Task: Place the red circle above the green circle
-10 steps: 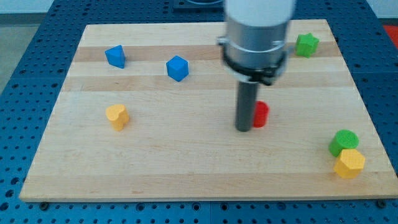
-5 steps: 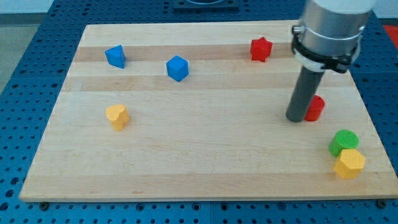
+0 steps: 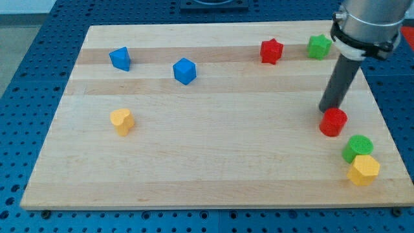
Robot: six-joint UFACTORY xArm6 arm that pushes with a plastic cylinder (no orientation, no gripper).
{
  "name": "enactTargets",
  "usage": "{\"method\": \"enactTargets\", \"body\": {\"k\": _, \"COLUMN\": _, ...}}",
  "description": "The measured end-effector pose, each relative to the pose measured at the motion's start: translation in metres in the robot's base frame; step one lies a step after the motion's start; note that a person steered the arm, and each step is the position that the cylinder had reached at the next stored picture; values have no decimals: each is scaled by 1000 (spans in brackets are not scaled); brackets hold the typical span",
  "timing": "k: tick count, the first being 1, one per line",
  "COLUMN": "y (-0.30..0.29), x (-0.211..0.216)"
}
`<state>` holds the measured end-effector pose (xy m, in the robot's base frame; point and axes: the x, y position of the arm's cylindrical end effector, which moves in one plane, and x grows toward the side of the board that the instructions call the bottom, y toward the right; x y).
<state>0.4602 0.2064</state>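
Note:
The red circle [image 3: 333, 122] lies on the wooden board at the view's right. The green circle [image 3: 357, 147] sits just below and to the right of it, a small gap between them. My tip [image 3: 328, 109] stands at the red circle's upper left edge, touching or nearly touching it. The rod rises from there toward the view's top right.
A yellow hexagon [image 3: 363, 170] touches the green circle from below. A red star [image 3: 272, 51] and a green star [image 3: 318, 46] lie at the top right. Two blue blocks [image 3: 119, 58] [image 3: 184, 70] lie at the top left. A yellow heart [image 3: 121, 120] lies at the left. The board's right edge [image 3: 387, 129] is close.
My tip and the red circle have moved to the right across the board, the circle also slightly down, ending close above-left of the green circle. The tip has shifted from the circle's left to its upper left.

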Motion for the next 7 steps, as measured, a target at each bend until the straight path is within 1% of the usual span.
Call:
{"method": "enactTargets", "body": {"k": 1, "y": 6, "x": 5}}
{"method": "enactTargets", "body": {"k": 2, "y": -1, "x": -1}}
{"method": "enactTargets", "body": {"k": 3, "y": -29, "x": -8}}
{"method": "enactTargets", "body": {"k": 4, "y": -46, "x": -1}}
{"method": "enactTargets", "body": {"k": 5, "y": -46, "x": 21}}
{"method": "enactTargets", "body": {"k": 6, "y": -37, "x": 38}}
{"method": "enactTargets", "body": {"k": 7, "y": -22, "x": 41}}
